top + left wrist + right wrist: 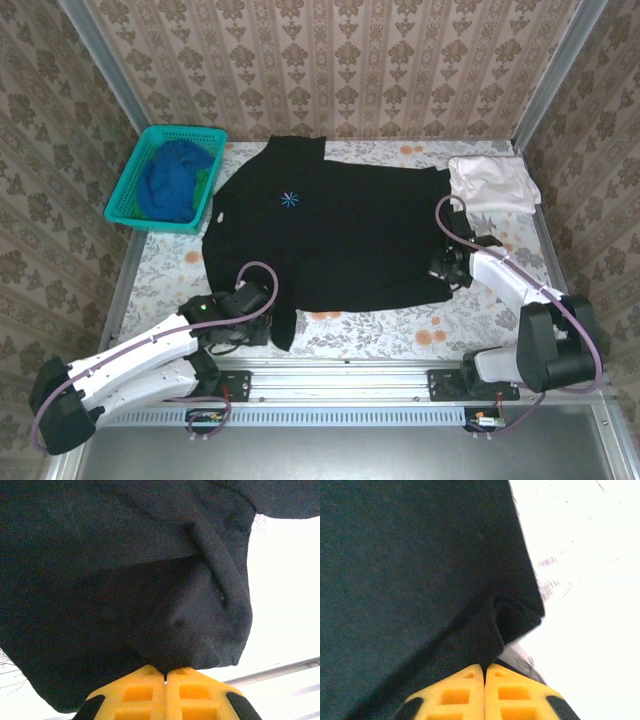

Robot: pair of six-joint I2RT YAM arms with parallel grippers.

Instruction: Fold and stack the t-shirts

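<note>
A large black t-shirt [330, 225] with a small light-blue starburst mark lies spread across the middle of the table. My left gripper [262, 300] is shut on its near left sleeve; in the left wrist view the yellow jaws [165, 676] pinch a fold of black cloth [195, 625]. At the shirt's near right corner my right gripper [447, 268] is shut on the hem, the black cloth [490, 635] caught between its yellow jaws [484, 669]. A pale white-pink t-shirt [492, 183] lies folded at the back right. A blue t-shirt [172, 180] sits crumpled in the basket.
A teal mesh basket [128, 193] stands at the back left corner. Patterned walls and metal posts close in the table on three sides. A metal rail [340, 385] carrying the arm bases runs along the near edge. The floral tablecloth [400, 335] shows bare in front of the black shirt.
</note>
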